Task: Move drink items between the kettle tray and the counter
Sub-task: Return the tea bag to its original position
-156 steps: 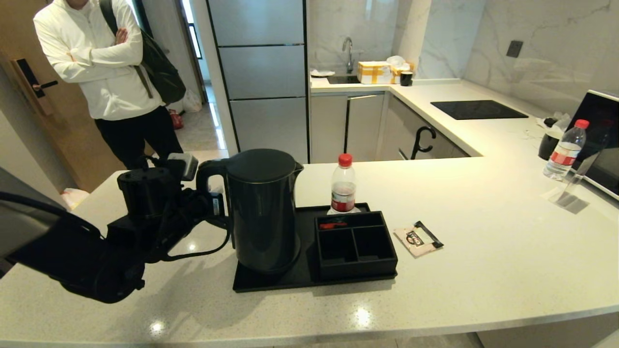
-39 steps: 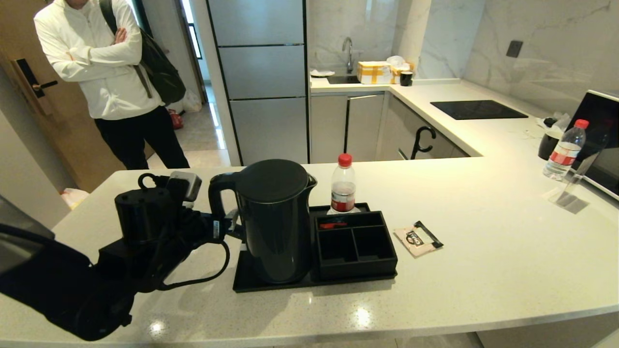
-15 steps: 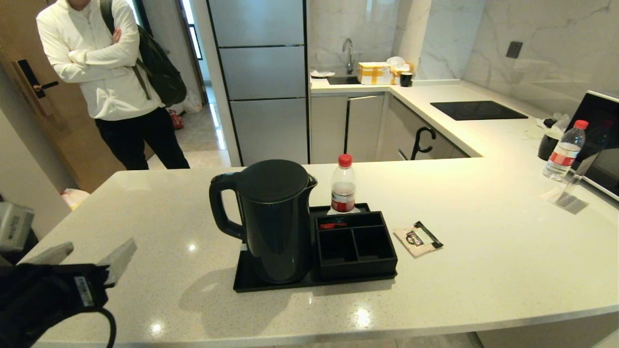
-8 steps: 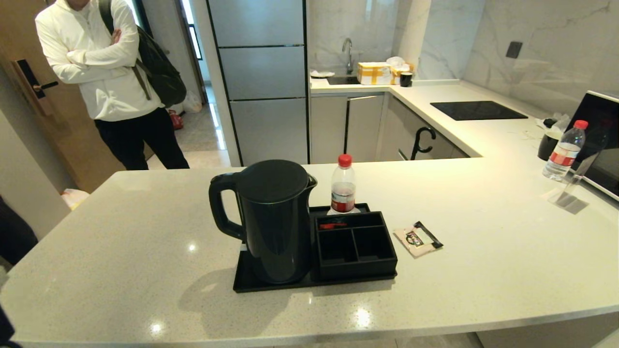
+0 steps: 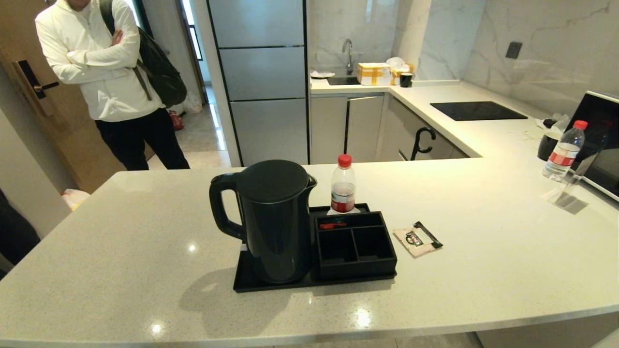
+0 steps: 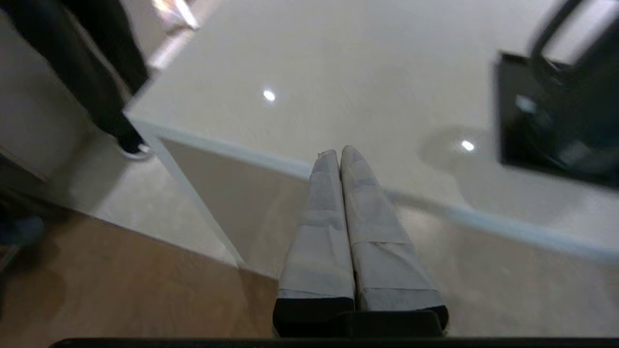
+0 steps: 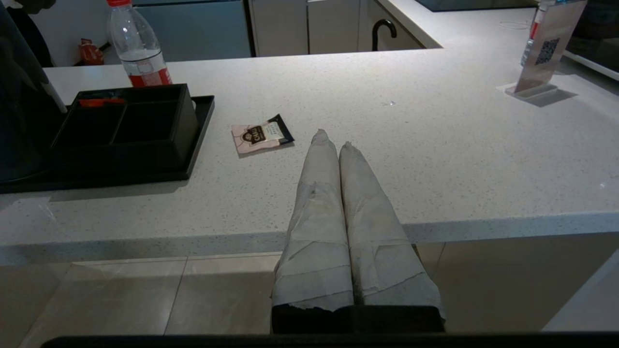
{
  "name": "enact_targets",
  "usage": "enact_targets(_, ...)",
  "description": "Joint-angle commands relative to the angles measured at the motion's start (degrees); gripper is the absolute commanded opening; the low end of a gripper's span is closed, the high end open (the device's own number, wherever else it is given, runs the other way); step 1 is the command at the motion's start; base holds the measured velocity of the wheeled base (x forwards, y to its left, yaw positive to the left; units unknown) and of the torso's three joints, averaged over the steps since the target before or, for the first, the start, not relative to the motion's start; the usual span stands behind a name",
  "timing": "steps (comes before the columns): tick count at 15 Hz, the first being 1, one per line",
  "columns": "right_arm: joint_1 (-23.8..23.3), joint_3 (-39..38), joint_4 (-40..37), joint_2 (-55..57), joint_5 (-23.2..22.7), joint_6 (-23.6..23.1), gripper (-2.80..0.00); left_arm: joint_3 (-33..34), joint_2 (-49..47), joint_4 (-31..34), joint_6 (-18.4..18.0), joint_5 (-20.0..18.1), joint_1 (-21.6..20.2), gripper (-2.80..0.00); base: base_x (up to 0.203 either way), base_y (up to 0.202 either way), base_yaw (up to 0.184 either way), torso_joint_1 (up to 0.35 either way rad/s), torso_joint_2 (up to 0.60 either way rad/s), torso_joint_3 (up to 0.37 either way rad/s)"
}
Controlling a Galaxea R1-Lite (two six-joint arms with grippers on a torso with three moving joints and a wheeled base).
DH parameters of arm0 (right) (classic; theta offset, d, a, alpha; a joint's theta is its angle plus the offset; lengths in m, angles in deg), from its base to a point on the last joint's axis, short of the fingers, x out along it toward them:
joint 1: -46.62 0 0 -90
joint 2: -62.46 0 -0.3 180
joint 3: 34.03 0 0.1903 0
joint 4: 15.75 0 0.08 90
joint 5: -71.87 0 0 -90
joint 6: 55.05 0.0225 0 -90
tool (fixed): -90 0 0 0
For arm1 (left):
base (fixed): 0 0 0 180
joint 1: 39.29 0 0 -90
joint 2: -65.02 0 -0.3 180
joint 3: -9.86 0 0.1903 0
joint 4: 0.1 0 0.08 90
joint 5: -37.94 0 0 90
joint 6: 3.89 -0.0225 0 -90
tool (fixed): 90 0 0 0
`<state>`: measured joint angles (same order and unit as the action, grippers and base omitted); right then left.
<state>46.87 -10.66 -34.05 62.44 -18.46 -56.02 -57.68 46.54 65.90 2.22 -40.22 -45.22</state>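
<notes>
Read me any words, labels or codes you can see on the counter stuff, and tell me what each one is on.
Sachet: dark logo with pale lettering, too small to read for certain.
Bottle behind the tray: red label, print unreadable.
Bottle at the far right: red label, too small to read.
Clear sign stand: a QR code, no legible words.
Kettle: no text visible.

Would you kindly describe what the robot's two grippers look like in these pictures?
The left gripper and right gripper match: two long tapering fingers wrapped in pale grey-white tape with creased seams, set in a black base. No cables or markings show.
</notes>
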Motion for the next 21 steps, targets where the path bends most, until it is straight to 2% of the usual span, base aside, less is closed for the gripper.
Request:
enact_targets(1, 0.0, -1.8, 0.0, 0.0, 0.0, 0.0, -2.8, -1.2, 2.5, 2.3, 0.3, -2.5, -0.7, -2.8, 0.0, 0.0, 0.0, 0.0, 0.0, 0.0)
enact_targets(2, 0.0, -1.8, 0.0, 0.0, 0.0, 0.0, -2.8, -1.0, 2.5, 2.3, 0.3, -5.9, -0.7, -2.8, 0.0, 0.0, 0.0, 0.0, 0.0, 0.0)
enact_targets(4, 0.0, -1.8, 0.0, 0.0, 0.0, 0.0, -2.8, -1.2, 2.4, 1.9, 0.1, -9.5, -0.5, -2.8, 0.0, 0.0, 0.0, 0.0, 0.0, 0.0)
enact_targets(6, 0.0, -1.8, 0.1, 0.0, 0.0, 0.0, -2.8, -0.9, 2.1, 1.7, 0.2, -10.1, 1.4, -2.8, 0.0, 0.0, 0.0, 0.0, 0.0, 0.0)
enact_targets(8, 0.0, -1.8, 0.0, 0.0, 0.0, 0.0, -2.8, 0.1, 3.4, 1.8, 0.3, -9.5, 5.9, -2.8, 0.0, 0.0, 0.0, 0.0, 0.0, 0.0)
enact_targets(11, 0.0, -1.8, 0.1, 0.0, 0.0, 0.0, -2.8, 7.7, 12.9, 0.4, 0.0, -9.7, 6.4, -2.8, 0.0, 0.0, 0.0, 0.0, 0.0, 0.0)
enact_targets(12, 0.0, -1.8, 0.0, 0.0, 0.0, 0.0, -2.8, 11.6, 16.2, -3.0, -0.9, -10.2, 6.3, -2.8, 0.0, 0.0, 0.0, 0.0, 0.0, 0.0)
enact_targets(15, 0.0, -1.8, 0.0, 0.0, 0.0, 0.0, -2.8, 25.1, 18.7, -20.8, -3.0, -9.8, 6.2, -2.8, 0.0, 0.0, 0.0, 0.0, 0.0, 0.0)
enact_targets(17, 0.0, -1.8, 0.0, 0.0, 0.0, 0.0, -2.8, 36.1, 18.5, -38.1, -4.2, -9.7, 6.2, -2.8, 0.0, 0.0, 0.0, 0.0, 0.0, 0.0)
enact_targets(19, 0.0, -1.8, 0.1, 0.0, 0.0, 0.0, -2.8, 44.6, 18.5, -55.9, -8.7, -10.2, 6.2, -2.8, 0.0, 0.0, 0.0, 0.0, 0.0, 0.0)
enact_targets(20, 0.0, -1.8, 0.0, 0.0, 0.0, 0.0, -2.8, 46.4, 18.5, -59.5, -9.8, -11.0, 6.2, -2.8, 0.0, 0.0, 0.0, 0.0, 0.0, 0.0)
enact_targets(21, 0.0, -1.8, 0.0, 0.0, 0.0, 0.0, -2.8, 46.5, 18.5, -58.6, -10.6, -11.7, 6.1, -2.8, 0.0, 0.0, 0.0, 0.0, 0.0, 0.0)
